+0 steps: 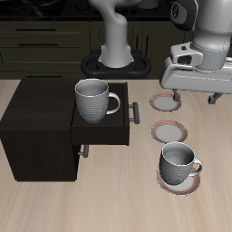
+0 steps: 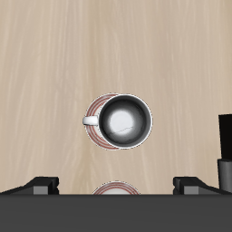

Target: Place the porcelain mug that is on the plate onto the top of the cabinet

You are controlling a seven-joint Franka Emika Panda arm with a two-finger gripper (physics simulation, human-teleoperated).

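The porcelain mug [image 1: 178,163] is pale and dimpled and stands upright on a pink-rimmed plate [image 1: 163,181] near the table's front edge. In the wrist view the mug [image 2: 122,120] sits off-centre on its plate [image 2: 96,134], seen from straight above, with its handle pointing sideways. The near-black cabinet [image 1: 36,113] stands across the table from the mug, and its drawer [image 1: 102,131] is pulled out. My gripper [image 1: 190,96] is open and empty. It hangs high above the table, farther back than the mug. Its fingertips [image 2: 41,184] show wide apart.
A look-alike mug [image 1: 93,100] stands at the cabinet's pulled-out drawer. An empty plate [image 1: 169,131] lies between the gripper and the task mug. Another plate [image 1: 165,103] lies partly under the gripper. The drawer's bar handle [image 1: 136,111] sticks out towards the plates. The robot base [image 1: 113,59] is at the back.
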